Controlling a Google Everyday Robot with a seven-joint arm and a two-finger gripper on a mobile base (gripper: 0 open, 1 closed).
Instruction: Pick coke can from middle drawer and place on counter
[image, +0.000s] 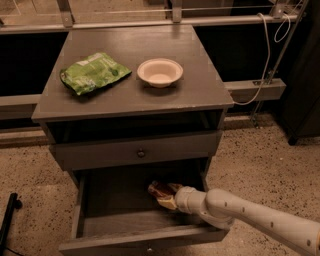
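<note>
Pincer (168, 198) sits in drawer (125, 221) at can (157, 189); whether it grips cannot be told. Advise confirming hold, then lifting clear of the drawer front before moving to table (200, 92).

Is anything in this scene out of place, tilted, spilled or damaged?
Nothing looks spilled or broken. The one unusual thing is the coke can, which sits in the open middle drawer, not on the counter with the bowl and chip bag. The gripper is right beside it.
</note>
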